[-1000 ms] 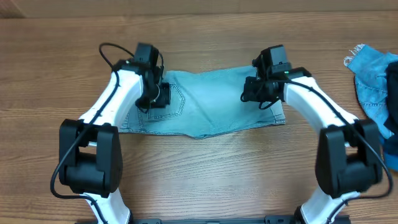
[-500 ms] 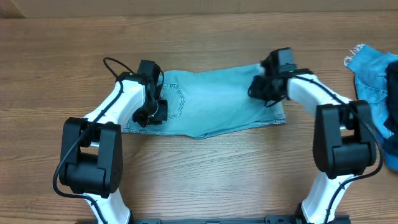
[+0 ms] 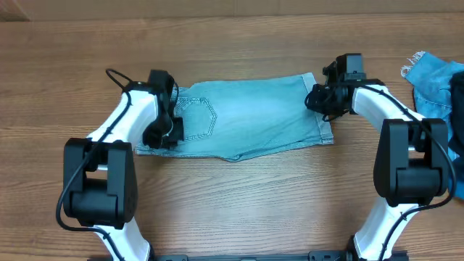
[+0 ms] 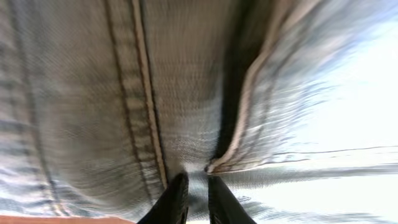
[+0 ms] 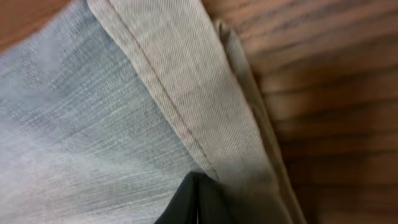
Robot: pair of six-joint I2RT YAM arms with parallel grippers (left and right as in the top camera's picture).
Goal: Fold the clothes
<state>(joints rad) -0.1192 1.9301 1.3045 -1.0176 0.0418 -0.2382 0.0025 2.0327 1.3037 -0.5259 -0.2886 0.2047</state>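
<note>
Jeans [image 3: 246,127] of pale washed denim lie folded into a wide band across the middle of the wooden table [image 3: 232,210], their long side running left to right.

At the band's left end we see the left gripper [image 3: 164,135] down on the cloth, just left of a stitched back pocket [image 3: 201,118]. From the left wrist, denim fills almost the whole view, blurred, with a double-stitched seam [image 4: 142,93] running down it and a folded edge ending right at the tips. The two dark fingers [image 4: 176,202] sit close together with a narrow gap between them. We cannot tell whether any cloth is pinched in that gap.

The middle of the band lies flat and uncovered, with a few soft creases.

At the middle of the band's right end, the right gripper [image 3: 324,101] rests on the cloth. From the right wrist, its fingers [image 5: 186,199] are pressed together into a single point with no gap showing. The point sits on the denim beside a stitched hem [image 5: 180,118], with bare wood to the right of it. We cannot tell whether they hold a layer.

Well apart from all this, at the table's right edge, a heap of medium-blue denim [image 3: 435,90] lies crumpled, its frayed white edge [image 3: 415,61] facing the jeans.
</note>
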